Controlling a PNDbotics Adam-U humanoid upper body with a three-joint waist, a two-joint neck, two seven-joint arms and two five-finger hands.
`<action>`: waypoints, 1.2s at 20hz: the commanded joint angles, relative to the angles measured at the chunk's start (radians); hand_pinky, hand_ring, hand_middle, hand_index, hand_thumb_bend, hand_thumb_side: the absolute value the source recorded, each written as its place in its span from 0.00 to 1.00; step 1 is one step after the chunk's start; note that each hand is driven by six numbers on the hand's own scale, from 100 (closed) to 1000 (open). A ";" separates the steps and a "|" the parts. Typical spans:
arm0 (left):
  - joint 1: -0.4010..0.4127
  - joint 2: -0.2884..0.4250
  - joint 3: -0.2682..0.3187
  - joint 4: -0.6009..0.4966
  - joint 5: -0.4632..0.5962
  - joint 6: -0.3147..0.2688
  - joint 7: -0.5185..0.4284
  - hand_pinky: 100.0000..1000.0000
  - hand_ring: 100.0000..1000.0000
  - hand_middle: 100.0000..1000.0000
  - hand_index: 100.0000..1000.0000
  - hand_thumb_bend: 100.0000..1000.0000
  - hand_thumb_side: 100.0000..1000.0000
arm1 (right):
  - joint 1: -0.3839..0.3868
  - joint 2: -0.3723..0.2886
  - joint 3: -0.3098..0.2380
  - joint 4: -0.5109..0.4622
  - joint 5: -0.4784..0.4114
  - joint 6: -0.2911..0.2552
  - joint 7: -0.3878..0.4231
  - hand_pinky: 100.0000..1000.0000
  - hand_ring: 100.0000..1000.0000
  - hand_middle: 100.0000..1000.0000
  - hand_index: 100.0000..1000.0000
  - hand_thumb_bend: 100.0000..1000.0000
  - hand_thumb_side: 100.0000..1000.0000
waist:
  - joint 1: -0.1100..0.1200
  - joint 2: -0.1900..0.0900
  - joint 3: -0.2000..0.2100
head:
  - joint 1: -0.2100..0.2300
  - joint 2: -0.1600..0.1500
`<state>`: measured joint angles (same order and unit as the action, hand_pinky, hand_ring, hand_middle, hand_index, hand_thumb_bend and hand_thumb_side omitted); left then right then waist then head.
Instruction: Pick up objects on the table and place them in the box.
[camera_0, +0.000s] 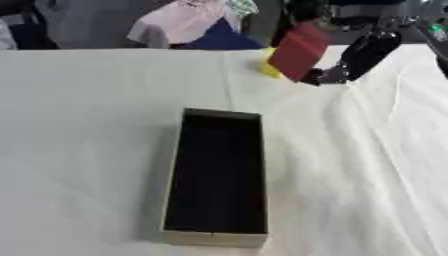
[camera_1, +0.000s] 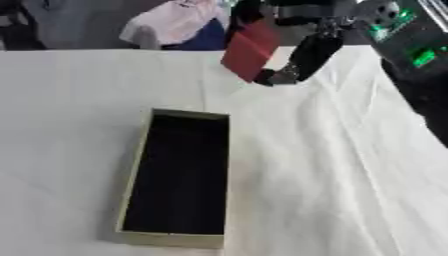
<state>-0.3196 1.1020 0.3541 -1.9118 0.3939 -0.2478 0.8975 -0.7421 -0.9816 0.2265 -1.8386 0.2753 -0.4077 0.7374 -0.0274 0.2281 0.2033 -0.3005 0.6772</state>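
Note:
A cube-shaped red object (camera_0: 299, 50) hangs tilted above the far part of the table, held in my right hand (camera_0: 360, 56), whose dark fingers curl round its edges. Behind its lower left corner a small yellow object (camera_0: 269, 67) shows on the cloth. The long box (camera_0: 216, 176) with a black inside and pale walls lies open near the table's middle, nearer to me than the red object. My left hand is in no view.
A white cloth (camera_0: 79, 140) with folds covers the table. Beyond the far edge are pink, white and blue fabrics (camera_0: 188, 22). My right arm with green lights (camera_1: 411, 40) fills the upper right.

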 joint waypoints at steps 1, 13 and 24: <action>-0.011 0.049 0.003 -0.012 -0.004 -0.006 0.010 0.82 0.91 0.93 0.92 0.34 0.85 | -0.046 -0.009 0.046 -0.025 -0.015 -0.020 0.049 0.71 0.64 0.51 0.66 0.07 0.09 | 0.002 -0.020 0.001 | 0.000 0.012; -0.007 0.033 -0.002 -0.012 -0.008 -0.002 0.010 0.82 0.91 0.93 0.92 0.34 0.85 | -0.186 0.157 0.239 0.078 0.014 -0.082 0.169 0.69 0.65 0.52 0.66 0.08 0.16 | -0.006 -0.039 -0.012 | 0.009 0.039; -0.009 0.034 0.002 -0.011 -0.008 -0.006 0.010 0.82 0.91 0.93 0.92 0.34 0.84 | -0.153 0.194 0.379 0.211 0.059 -0.169 0.170 0.69 0.64 0.51 0.65 0.01 0.26 | -0.005 -0.043 -0.003 | -0.001 0.052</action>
<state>-0.3184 1.1010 0.3429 -1.9175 0.3858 -0.2450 0.8984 -0.8828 -0.7769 0.6052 -1.6363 0.3270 -0.4091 0.7506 -0.0388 0.2024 0.1989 -0.2989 0.7210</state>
